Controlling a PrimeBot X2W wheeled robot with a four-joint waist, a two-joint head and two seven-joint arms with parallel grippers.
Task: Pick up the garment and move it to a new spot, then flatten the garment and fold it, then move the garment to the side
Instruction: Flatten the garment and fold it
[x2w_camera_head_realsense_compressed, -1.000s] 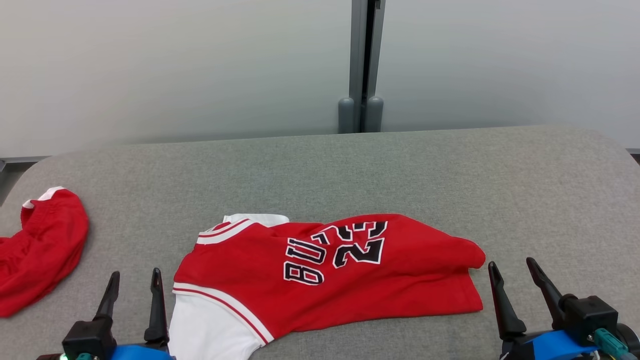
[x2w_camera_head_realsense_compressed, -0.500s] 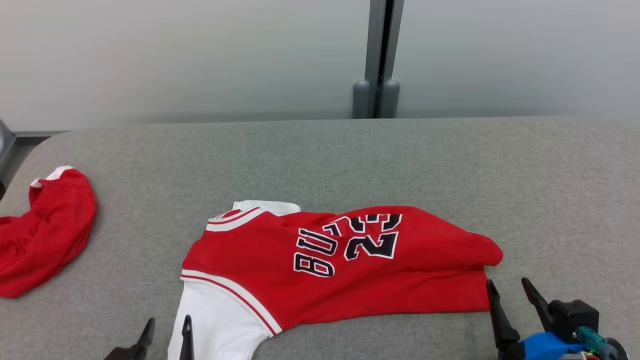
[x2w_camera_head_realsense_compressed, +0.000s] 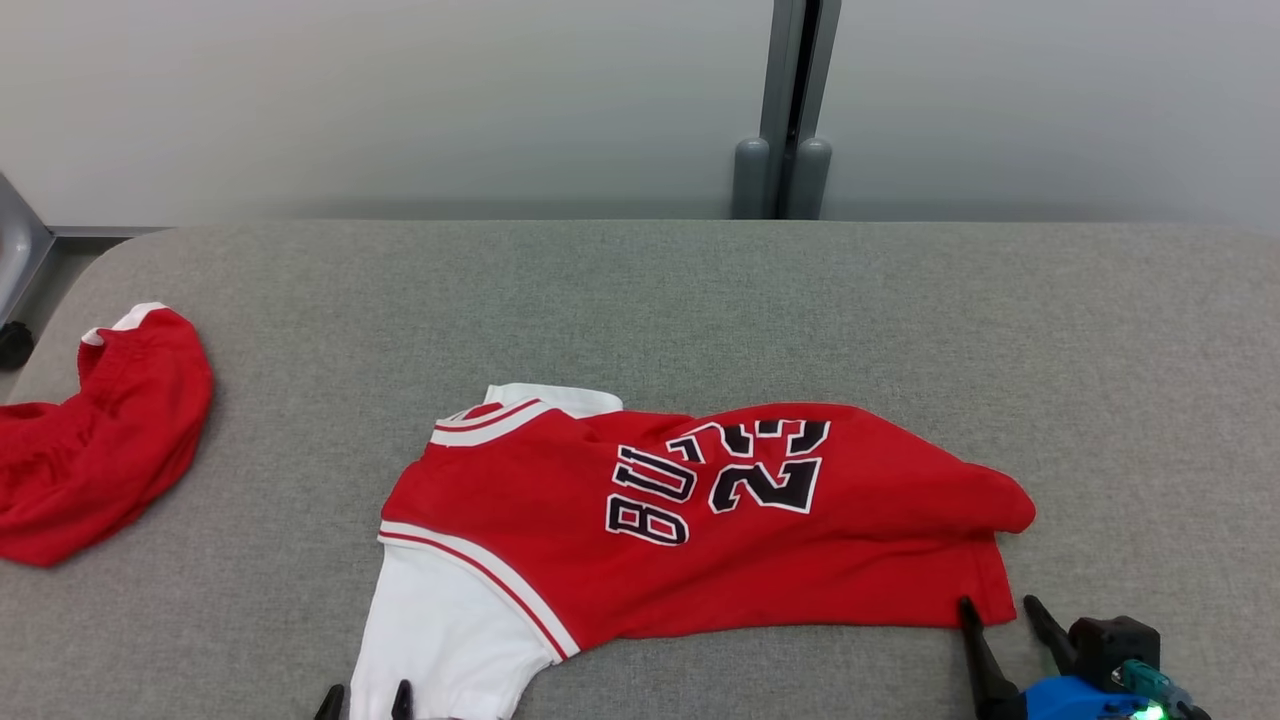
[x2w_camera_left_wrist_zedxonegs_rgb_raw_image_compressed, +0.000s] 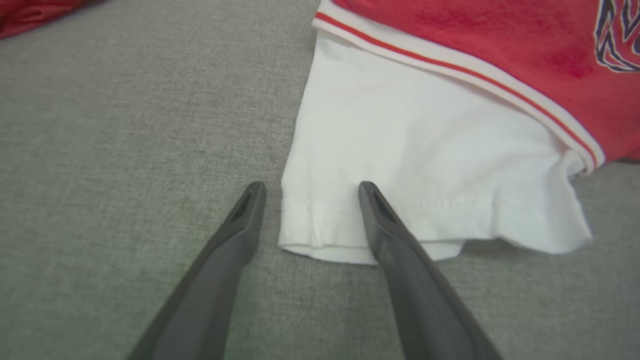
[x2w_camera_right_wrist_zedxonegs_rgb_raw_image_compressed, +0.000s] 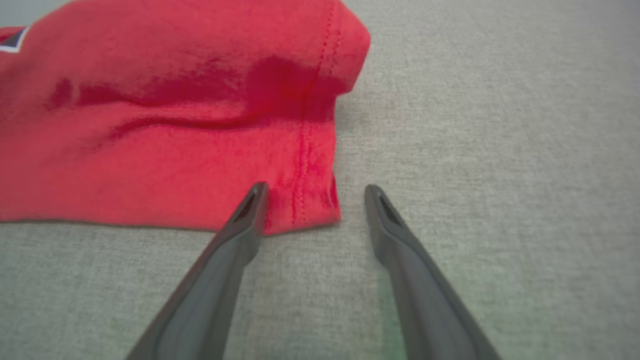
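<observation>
Red jersey (x2w_camera_head_realsense_compressed: 700, 520) lies on the grey table (x2w_camera_head_realsense_compressed: 640, 290), stretched between the two grippers. The left gripper (x2w_camera_left_wrist_zedxonegs_rgb_raw_image_compressed: 310, 187) has its jaws spread, with the hem corner of the white sleeve (x2w_camera_left_wrist_zedxonegs_rgb_raw_image_compressed: 415, 160) in the gap between them. The right gripper (x2w_camera_right_wrist_zedxonegs_rgb_raw_image_compressed: 315, 190) is likewise spread astride the red hem corner (contact with the cloth cannot be told). A second red garment (x2w_camera_head_realsense_compressed: 100, 430) lies well off the left jaws' outer side.

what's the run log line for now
left gripper open over white sleeve corner | right gripper open at red basketball jersey corner | nothing held
</observation>
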